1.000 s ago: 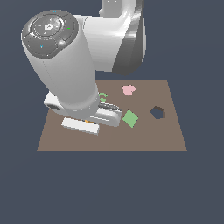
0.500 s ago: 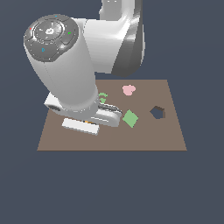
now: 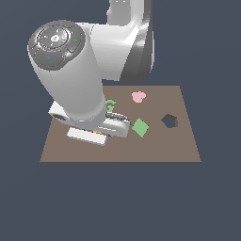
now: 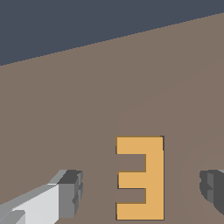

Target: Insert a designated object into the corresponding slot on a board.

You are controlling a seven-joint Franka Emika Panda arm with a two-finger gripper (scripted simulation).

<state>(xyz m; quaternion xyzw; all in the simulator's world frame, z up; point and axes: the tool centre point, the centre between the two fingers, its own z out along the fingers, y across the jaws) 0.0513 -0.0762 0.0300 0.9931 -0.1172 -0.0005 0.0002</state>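
In the wrist view, the end effector (image 4: 142, 192) hangs with fingers apart, straddling an orange E-shaped block (image 4: 141, 177) lying flat on the brown board (image 4: 87, 109). It looks rigid, thin and light; its straight spine seems the best grip. Further toward the exterior view's right sits a dark pentagonal slot (image 3: 169, 121).

arm (image 3: 89, 70): glossy white casing | grey round joint cap, coloured dots | dark grey fingertips (image 4: 72, 192)
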